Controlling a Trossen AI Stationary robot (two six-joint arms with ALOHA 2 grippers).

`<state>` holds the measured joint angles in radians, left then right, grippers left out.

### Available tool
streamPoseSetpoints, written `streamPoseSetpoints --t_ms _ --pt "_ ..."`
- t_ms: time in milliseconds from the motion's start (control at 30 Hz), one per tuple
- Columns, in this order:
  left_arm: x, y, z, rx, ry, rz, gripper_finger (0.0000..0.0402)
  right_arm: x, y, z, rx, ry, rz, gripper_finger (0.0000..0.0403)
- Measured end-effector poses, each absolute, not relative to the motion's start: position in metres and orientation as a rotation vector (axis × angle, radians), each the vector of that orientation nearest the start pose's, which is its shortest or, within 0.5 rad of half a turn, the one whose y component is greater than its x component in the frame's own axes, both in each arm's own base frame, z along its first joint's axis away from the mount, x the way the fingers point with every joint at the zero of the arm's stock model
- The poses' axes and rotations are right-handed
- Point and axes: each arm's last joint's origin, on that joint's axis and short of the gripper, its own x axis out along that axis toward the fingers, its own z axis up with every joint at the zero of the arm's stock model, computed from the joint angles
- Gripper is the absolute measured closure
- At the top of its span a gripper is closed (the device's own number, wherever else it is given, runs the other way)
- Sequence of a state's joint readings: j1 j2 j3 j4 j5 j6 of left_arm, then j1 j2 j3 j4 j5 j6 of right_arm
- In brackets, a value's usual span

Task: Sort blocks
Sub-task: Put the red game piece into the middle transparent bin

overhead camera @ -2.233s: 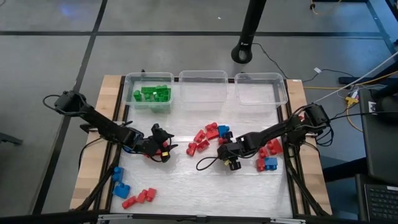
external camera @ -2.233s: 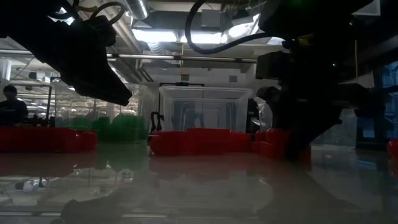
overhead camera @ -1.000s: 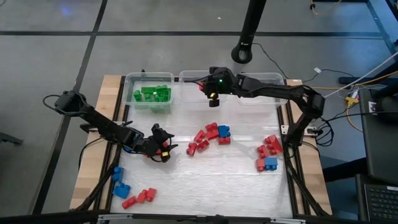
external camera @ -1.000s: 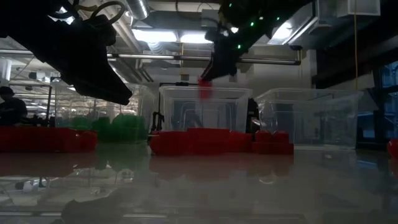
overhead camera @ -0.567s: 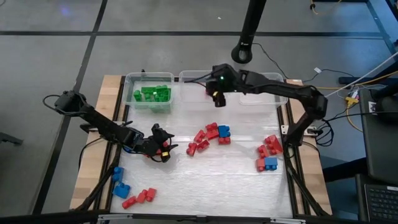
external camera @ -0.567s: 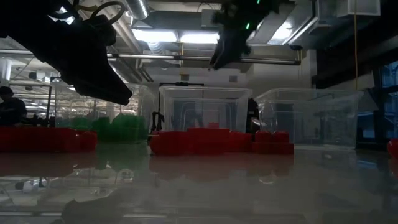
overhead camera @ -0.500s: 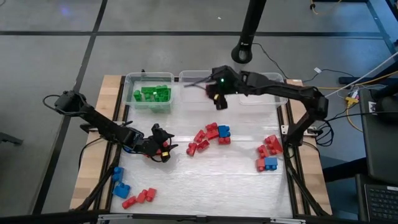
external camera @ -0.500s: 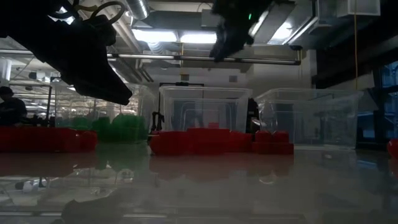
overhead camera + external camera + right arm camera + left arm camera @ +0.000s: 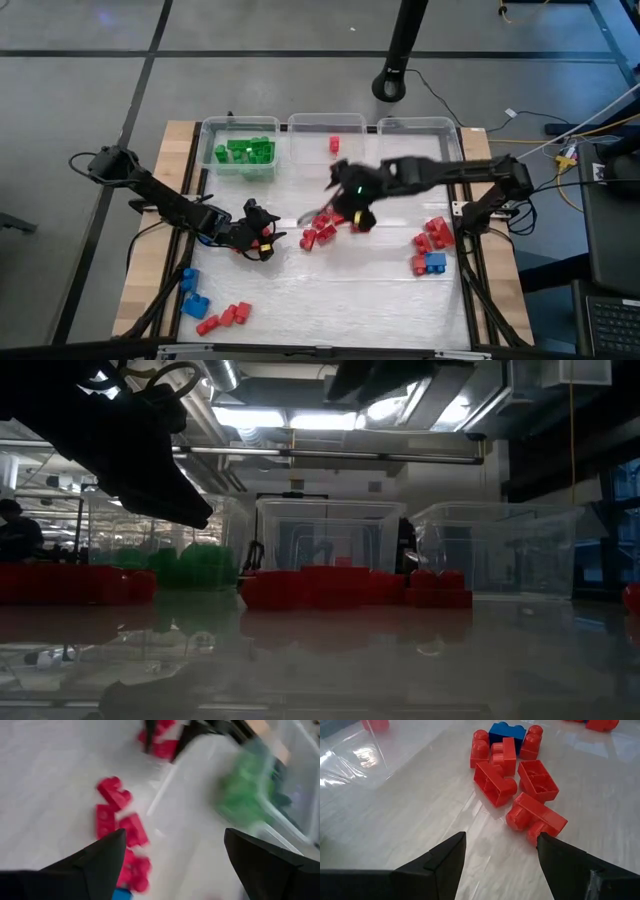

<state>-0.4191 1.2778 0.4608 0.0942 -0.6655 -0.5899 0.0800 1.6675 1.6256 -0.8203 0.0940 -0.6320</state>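
Note:
Red blocks with one blue block (image 9: 322, 228) lie in a loose cluster at the table's middle, seen close in the left wrist view (image 9: 520, 780). One red block (image 9: 334, 145) lies in the middle clear bin (image 9: 325, 122). Green blocks (image 9: 245, 150) fill the left bin. My right gripper (image 9: 338, 208) hangs open above the middle cluster (image 9: 117, 815), with nothing between its fingers (image 9: 172, 855). My left gripper (image 9: 262, 240) rests open low over the table, left of the cluster, and is empty (image 9: 500, 855).
A third clear bin (image 9: 420, 125) stands at the far right. More red and blue blocks lie near the right edge (image 9: 432, 248) and at the near left (image 9: 205, 310). In the low view the left arm (image 9: 120, 440) looms dark at the upper left.
My right gripper, which held a red block over the middle bin, has let it go; the block now lies in that bin. The gripper has then swung quickly toward the table's near edge and now hangs over the middle cluster.

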Motion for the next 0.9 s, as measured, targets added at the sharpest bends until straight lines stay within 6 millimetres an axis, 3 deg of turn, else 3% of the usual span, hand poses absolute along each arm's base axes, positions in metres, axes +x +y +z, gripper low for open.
streamPoseSetpoints --t_ms 200,500,700,900 --pt "0.211 -0.074 0.159 -0.194 0.523 0.404 0.0171 0.371 0.047 0.295 -0.704 0.843 0.333 0.0065" --pt "0.211 -0.074 0.159 -0.199 0.522 0.405 0.0171 0.386 0.052 0.222 -0.566 1.031 0.428 0.0065" --pt "0.211 -0.074 0.159 -0.199 0.522 0.405 0.0171 0.388 0.054 0.192 -0.475 1.130 0.493 0.0088" --pt "0.211 -0.074 0.159 -0.199 0.522 0.405 0.0171 0.393 0.052 0.172 -0.498 1.186 0.453 0.0132"
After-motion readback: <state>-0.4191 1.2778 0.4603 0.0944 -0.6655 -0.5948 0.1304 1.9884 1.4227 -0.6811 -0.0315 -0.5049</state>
